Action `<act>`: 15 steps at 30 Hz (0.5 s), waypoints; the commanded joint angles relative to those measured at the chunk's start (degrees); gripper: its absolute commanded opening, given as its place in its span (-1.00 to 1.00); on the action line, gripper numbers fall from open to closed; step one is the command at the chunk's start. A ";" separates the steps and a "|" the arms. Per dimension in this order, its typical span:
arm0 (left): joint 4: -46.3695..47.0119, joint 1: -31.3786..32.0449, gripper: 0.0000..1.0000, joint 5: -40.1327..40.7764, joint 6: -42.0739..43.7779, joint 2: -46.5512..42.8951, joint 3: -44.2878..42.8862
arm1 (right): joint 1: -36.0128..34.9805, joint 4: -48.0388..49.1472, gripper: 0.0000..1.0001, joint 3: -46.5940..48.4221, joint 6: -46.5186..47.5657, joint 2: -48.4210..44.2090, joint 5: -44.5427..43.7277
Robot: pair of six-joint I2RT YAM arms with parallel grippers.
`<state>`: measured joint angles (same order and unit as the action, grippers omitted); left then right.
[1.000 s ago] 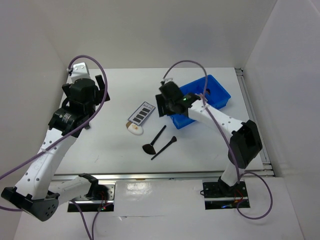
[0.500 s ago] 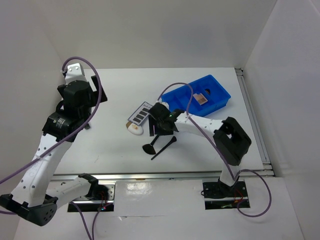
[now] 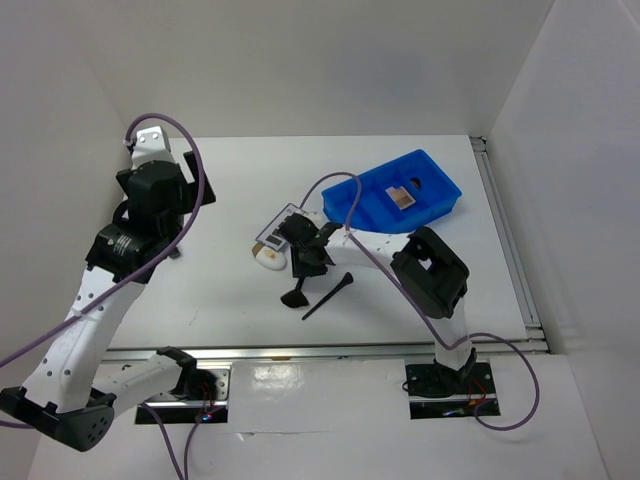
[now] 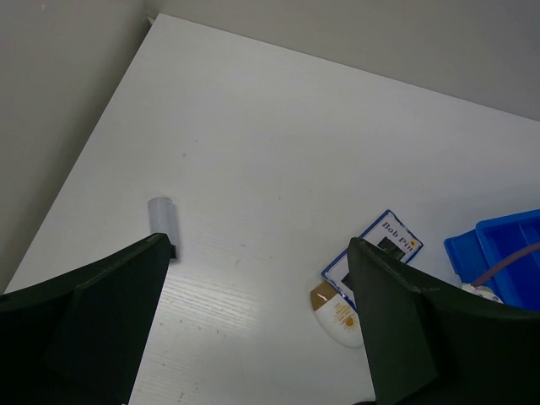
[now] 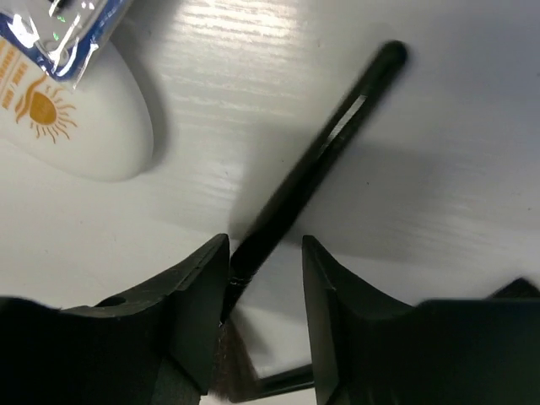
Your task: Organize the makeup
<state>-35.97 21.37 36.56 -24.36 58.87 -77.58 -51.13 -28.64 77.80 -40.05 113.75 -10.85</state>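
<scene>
A black brush with a fan head point(image 3: 296, 297) lies on the white table; its handle point(image 5: 329, 152) runs between my right gripper's point(image 3: 303, 262) open jaws and touches the left finger point(image 5: 198, 287). A second black brush point(image 3: 330, 296) lies just to the right. The white sponge with tan base point(image 3: 268, 258) and the dark palette point(image 3: 281, 226) lie to the left; both show in the right wrist view, sponge point(image 5: 76, 126) and palette point(image 5: 59, 34). The pink/tan compact point(image 3: 401, 199) sits in the blue tray point(image 3: 345, 200). My left gripper point(image 4: 260, 253) is open and empty, high over the table's left side.
A small grey cylinder point(image 4: 160, 218) lies on the table at the left. The left wrist view also shows the sponge point(image 4: 337, 314), the palette point(image 4: 380, 245) and a corner of the blue tray point(image 4: 506, 253). White walls close in the table.
My right gripper has swung from the blue tray leftward and down onto the fan-head brush, its jaws now around the handle. The left arm shifted slightly at first, then held still.
</scene>
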 commanded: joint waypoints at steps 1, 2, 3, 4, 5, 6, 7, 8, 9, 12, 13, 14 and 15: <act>1.60 0.26 1.00 0.27 -0.25 -0.07 0.50 | -0.72 -0.27 -0.15 3.05 -1.17 1.82 -1.89; 1.60 0.26 1.00 0.27 -0.25 -0.07 0.50 | -0.72 -0.27 -0.22 3.06 -1.17 2.43 -2.59; 2.12 0.26 1.00 0.27 0.27 -0.07 0.50 | -0.72 -0.27 -0.37 3.67 -1.17 2.44 -2.60; 2.13 0.26 1.00 0.27 0.28 0.45 0.50 | -0.72 -0.27 -0.45 3.67 -0.56 2.44 -2.60; 2.13 0.26 1.00 0.27 0.28 0.45 0.50 | -0.72 -0.27 -0.55 4.28 -0.55 2.44 -3.12; 2.13 0.26 1.00 0.27 0.28 0.98 0.50 | -0.72 -0.27 -0.68 4.99 -0.55 2.44 -3.12; 2.13 0.26 1.00 0.27 0.28 0.98 -0.11 | -0.72 -0.27 -0.75 4.99 -0.03 1.83 -3.12; 2.13 0.26 1.00 0.27 0.28 0.98 -0.11 | -0.72 -0.79 -0.80 6.47 -0.03 1.82 -3.12; 2.13 0.26 1.00 0.27 0.28 1.50 -0.81 | -0.72 -0.80 -0.84 7.10 0.76 0.17 -3.12; 2.65 0.26 1.00 -0.78 0.28 2.03 -1.34 | -0.72 -0.80 -0.94 9.73 3.39 -3.17 -3.12; 2.66 0.26 1.00 -0.78 0.28 2.04 -1.34 | -0.72 -0.80 -0.94 10.61 4.36 -3.88 -4.34; 2.66 0.26 1.00 -2.35 -0.33 2.04 -1.34 | -0.72 -1.50 -0.97 11.58 5.94 -4.67 -5.31; 2.66 0.26 1.00 -2.37 -0.34 2.04 -1.87 | -0.72 -2.02 -0.99 13.50 7.34 -5.99 -7.76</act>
<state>-35.53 21.37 35.66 -24.29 60.93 -77.36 -51.24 -29.87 85.62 -37.01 114.45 -13.34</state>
